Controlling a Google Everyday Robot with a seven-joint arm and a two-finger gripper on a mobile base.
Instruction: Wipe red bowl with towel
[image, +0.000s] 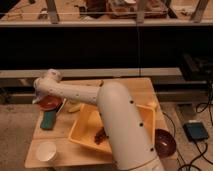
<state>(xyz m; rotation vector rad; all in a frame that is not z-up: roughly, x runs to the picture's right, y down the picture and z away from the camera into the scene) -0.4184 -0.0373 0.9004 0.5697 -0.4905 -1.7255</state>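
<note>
Looking down at the wooden table, I see my big white arm reach from the near right side over to the far left part of the table. It bends at the top and then points down. The gripper is at the end of the arm, right over the left edge of the red bowl, and it looks like it is well above the bowl, not touching it. The end of the arm hides most of the gripper, but it is pressed together, though I cannot tell if it is pinching something thin. I cannot make out the towel either; it may be tucked under the gripper where I cannot see. The red bowl sits near the far left corner of the table. Just in front of the bowl lies a teal-green block. Nearer to me, at the front left corner, stands a white cup, well apart from the bowl. A big yellow tray lies in the middle of the table, partly under my arm, with something brown inside it. A dark maroon bowl sits at the front right, close to the edge of the table.
</note>
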